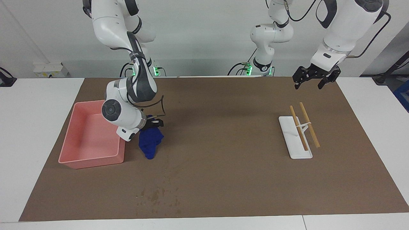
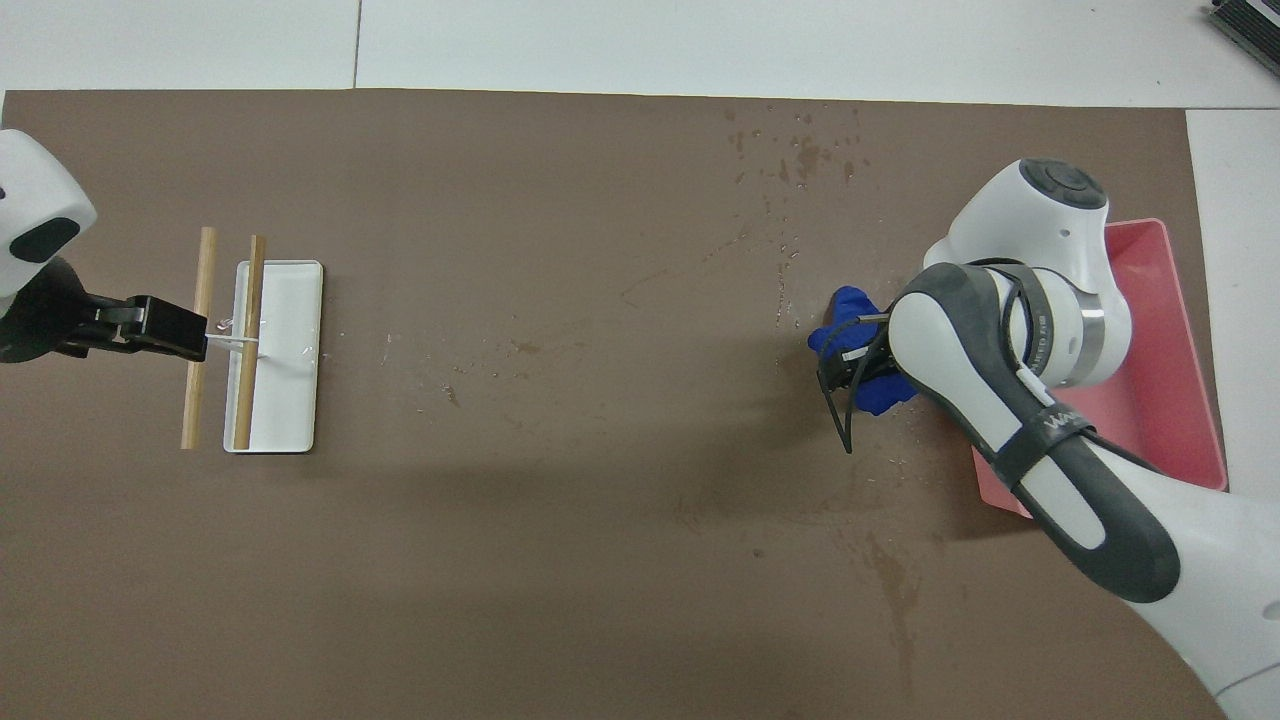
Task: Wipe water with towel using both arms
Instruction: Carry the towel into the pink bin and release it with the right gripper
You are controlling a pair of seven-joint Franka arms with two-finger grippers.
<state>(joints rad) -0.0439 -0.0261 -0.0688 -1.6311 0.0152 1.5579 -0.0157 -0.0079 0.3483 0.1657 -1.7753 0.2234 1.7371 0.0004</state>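
Observation:
My right gripper is shut on a blue towel, which hangs bunched from it beside the pink bin. In the overhead view the towel shows partly under the right gripper. The water is a patch of dark glossy blotches and specks on the brown mat, farther from the robots than the towel; it also shows in the overhead view. My left gripper is open and empty, raised over the mat at the left arm's end, just left of the white tray in the overhead view.
A pink bin stands toward the right arm's end, next to the towel. A white tray with two wooden sticks resting on a rack stands toward the left arm's end. Faint dried stains mark the mat.

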